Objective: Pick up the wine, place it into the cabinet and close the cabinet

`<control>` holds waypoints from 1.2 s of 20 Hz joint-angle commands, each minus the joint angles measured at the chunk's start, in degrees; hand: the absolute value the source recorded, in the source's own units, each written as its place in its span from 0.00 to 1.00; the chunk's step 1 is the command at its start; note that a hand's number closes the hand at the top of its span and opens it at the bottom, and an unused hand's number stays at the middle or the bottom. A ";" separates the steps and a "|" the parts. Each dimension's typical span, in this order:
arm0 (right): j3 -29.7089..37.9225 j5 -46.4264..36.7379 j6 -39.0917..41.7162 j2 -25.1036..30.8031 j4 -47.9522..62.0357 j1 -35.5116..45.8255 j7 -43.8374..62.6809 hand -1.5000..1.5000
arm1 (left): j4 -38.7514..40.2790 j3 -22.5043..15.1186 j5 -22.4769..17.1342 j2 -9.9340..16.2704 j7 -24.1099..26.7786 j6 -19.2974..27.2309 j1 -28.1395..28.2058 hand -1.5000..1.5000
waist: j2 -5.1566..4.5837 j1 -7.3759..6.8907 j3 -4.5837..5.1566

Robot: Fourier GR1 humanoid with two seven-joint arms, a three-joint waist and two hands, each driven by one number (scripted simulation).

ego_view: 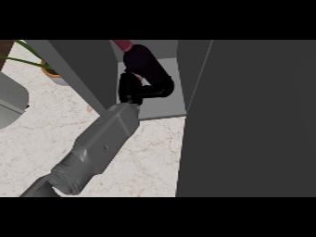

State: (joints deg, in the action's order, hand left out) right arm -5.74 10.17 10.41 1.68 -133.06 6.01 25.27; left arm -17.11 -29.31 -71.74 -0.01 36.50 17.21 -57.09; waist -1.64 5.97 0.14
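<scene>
Forearm (98, 143): grey, reaching over the floor (23, 148) into the cabinet (161, 104).
Left hand (145, 76): fingers curled round the wine (124, 45), inside the cabinet.
Risk: bottle may tip on release; door (256, 115) could catch the arm.

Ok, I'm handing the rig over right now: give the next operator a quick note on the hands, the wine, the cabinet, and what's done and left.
One hand shows, reaching into the open cabinet, fingers curled round the wine; the bottle's dark body and red top show above the hand. Which arm it is can't be told from this view; the other hand is out of view.
The cabinet door stands open at right.
Done: wine picked up and carried inside the cabinet.
Left: release it, withdraw the arm, close the door.
</scene>
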 commanded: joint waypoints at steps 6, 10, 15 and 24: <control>-0.53 0.34 -0.61 -0.58 1.18 2.63 0.82 0.00 | -4.51 -4.53 -5.17 0.01 0.58 4.55 0.38 1.00 | -0.16 1.95 -0.04; -0.13 -0.12 0.16 -0.12 4.05 3.67 -0.37 0.00 | -6.77 -6.18 -7.99 0.01 3.75 3.08 2.86 1.00 | -0.34 1.67 -0.01; -0.03 0.87 1.39 -0.10 3.43 1.57 -2.36 0.00 | -6.62 -5.64 -12.71 0.01 4.59 7.59 0.16 0.00 | -0.25 2.14 -0.09; -0.83 0.02 1.04 -0.48 2.81 0.66 -2.28 0.00 | -5.05 -9.50 -15.98 0.01 6.62 8.56 -0.37 0.00 | -0.25 1.71 -0.08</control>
State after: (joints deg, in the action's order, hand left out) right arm -6.24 11.00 11.53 1.69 -131.26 6.60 24.13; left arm -22.65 -37.11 -86.48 0.00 43.43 24.06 -56.10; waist -1.89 8.04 0.09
